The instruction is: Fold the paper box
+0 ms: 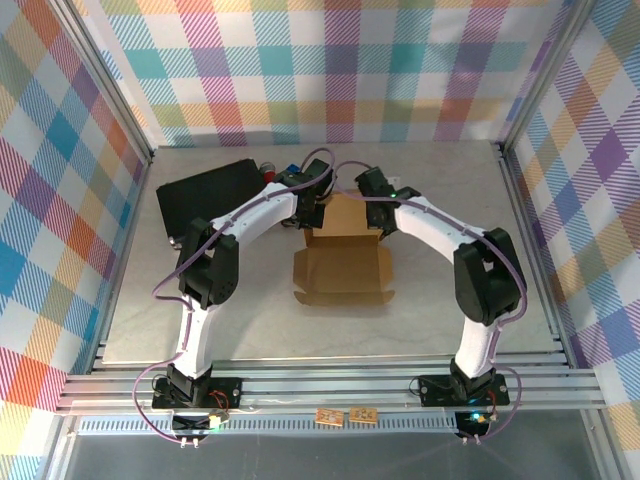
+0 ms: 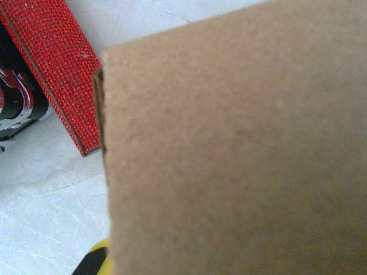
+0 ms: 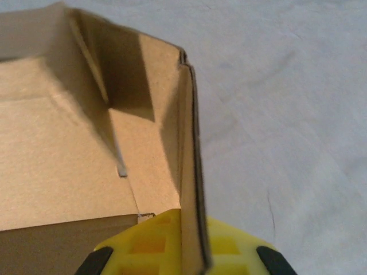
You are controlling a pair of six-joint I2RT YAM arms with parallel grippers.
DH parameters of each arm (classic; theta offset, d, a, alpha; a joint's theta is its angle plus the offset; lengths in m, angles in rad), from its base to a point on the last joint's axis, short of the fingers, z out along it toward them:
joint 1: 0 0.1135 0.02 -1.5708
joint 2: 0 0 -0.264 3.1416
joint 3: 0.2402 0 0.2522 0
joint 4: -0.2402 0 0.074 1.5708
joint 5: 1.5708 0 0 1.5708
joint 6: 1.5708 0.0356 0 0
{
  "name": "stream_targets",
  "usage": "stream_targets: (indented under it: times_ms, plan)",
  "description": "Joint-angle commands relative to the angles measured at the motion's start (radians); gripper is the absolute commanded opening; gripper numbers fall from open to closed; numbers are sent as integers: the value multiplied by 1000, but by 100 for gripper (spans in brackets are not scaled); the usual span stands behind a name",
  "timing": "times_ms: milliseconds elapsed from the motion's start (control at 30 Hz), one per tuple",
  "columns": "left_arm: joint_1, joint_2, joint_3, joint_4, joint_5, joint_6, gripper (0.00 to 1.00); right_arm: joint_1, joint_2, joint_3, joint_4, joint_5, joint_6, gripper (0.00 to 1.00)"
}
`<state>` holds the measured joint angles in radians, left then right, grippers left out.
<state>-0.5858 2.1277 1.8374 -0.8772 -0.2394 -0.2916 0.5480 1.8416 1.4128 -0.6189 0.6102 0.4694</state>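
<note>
Both arms are bent inward over the pale table (image 1: pixel 250 320), wrists nearly met. The paper box's (image 1: pixel 342 268) side wall is pinched by the right gripper (image 3: pixel 192 253). The left gripper is shut, cardboard lying close before it. Plaid walls (image 1: pixel 330 70) surround.
</note>
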Motion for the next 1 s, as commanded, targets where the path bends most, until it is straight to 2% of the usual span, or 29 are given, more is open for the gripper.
stream_targets:
  times_ms: [0,100,233,300,400,433,467,600,667,733,800,867,967]
  plan:
    - [6,34,23,-77,-36,-27,0,67,-2,71,-237,218,238,0]
    - [5,36,26,-75,-26,-32,0,128,39,126,-317,275,302,0]
    - [6,29,18,-74,-13,-30,0,145,99,188,-371,269,314,0]
    - [6,17,6,-67,-10,-20,0,145,107,190,-355,239,279,0]
    - [10,-8,-23,-45,5,4,0,129,71,155,-273,127,175,0]
    - [13,-15,-29,-43,9,12,0,119,41,133,-235,60,131,0]
    - [16,-21,-35,-42,15,19,0,104,6,103,-179,-30,77,5]
    - [24,-40,-49,-55,14,47,0,-15,-176,-34,20,-537,-112,42]
    - [24,-40,-50,-72,7,56,0,-86,-264,-98,86,-760,-178,53]
    - [24,-41,-53,-89,-9,61,0,-185,-355,-172,164,-996,-222,59]
    - [24,-46,-60,-101,-21,67,0,-289,-425,-243,243,-1153,-218,61]
    - [24,-52,-67,-110,-32,76,0,-386,-461,-291,293,-1213,-201,61]
    - [24,-67,-71,-131,-49,92,0,-494,-450,-328,323,-1197,-181,58]
